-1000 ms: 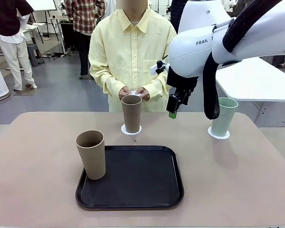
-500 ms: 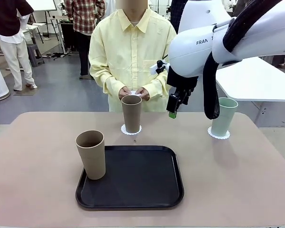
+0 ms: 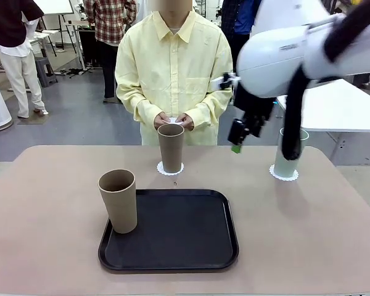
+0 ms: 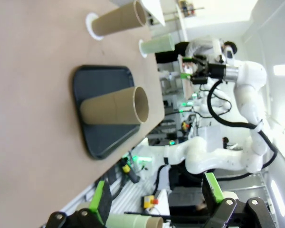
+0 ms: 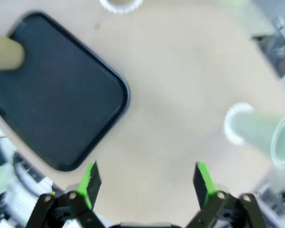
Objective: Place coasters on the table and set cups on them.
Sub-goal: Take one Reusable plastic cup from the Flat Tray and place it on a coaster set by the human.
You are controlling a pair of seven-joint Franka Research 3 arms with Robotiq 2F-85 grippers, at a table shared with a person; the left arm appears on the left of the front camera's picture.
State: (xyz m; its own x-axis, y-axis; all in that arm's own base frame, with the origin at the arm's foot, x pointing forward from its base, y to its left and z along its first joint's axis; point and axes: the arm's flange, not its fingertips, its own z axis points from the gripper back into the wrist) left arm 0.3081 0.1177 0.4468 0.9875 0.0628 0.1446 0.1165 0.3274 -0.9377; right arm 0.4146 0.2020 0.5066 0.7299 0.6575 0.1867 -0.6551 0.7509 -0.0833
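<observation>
We note the tray [image 3: 172, 231] at lower centre of the table [image 3: 296, 234], the near cup [image 3: 118, 200] on its left edge, the middle cup [image 3: 171, 147] on a coaster [image 3: 170, 169] just behind the tray, and the right cup [image 3: 287, 166] on another coaster [image 3: 275, 173] at right.

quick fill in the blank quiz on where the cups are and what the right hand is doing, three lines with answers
1. The mint green cup stands on a white ____.
2. The tan cup nearest the robot stands on the left edge of the black ____.
3. The right hand hangs above the tabletop with its jaws ____.

Missing words: coaster; tray; open.
</observation>
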